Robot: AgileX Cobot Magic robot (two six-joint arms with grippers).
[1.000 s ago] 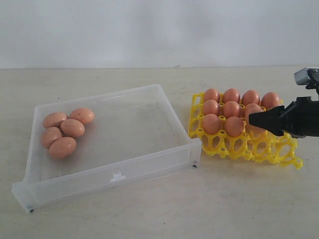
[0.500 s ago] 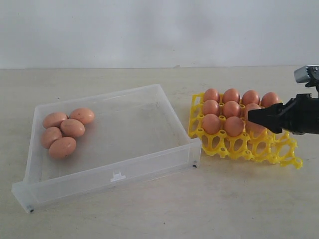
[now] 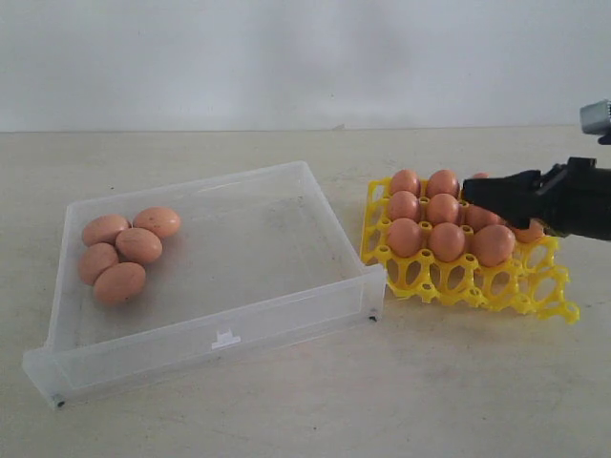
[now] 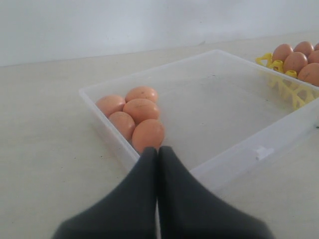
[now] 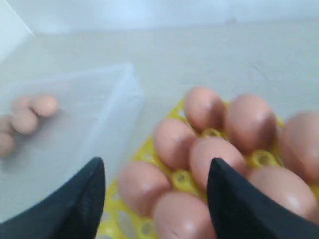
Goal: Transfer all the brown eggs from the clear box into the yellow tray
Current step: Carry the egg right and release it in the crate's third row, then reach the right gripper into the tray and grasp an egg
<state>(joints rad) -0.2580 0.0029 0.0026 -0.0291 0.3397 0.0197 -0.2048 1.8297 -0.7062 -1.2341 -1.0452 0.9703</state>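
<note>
Pinkish-brown and smooth, five brown eggs (image 3: 138,245) are lying huddled in the far left corner of the clear box (image 3: 286,320). They are touching one another, each on its side, with long axes running roughly left to right and slightly tilted in the exterior view. The rest of the box floor is lying bare.

The left gripper (image 4: 158,152) is showing only in its own wrist view. Its fingers are pressing together with nothing between them, and it is pointing over a wall of the box at the cluster. The closest egg (image 4: 148,134) is sitting just past that wall, straight ahead of the tips.

Further right, the yellow tray (image 3: 477,286) is resting on the tabletop (image 3: 430,382) just beside the box's right wall. Eggs are filling its farther rows, while its nearest row of cups is standing open.

Over the tray's right half the right gripper (image 3: 473,196) is hovering, jaws spread wide and holding nothing, and it is hiding a few of the seated eggs.

The next pick is probably turning on this: the loose eggs are lying at the far left, the whole box away from the open right gripper. The left arm is looking much the nearer, though its fingers would need to part and close across an egg's short axis.
</note>
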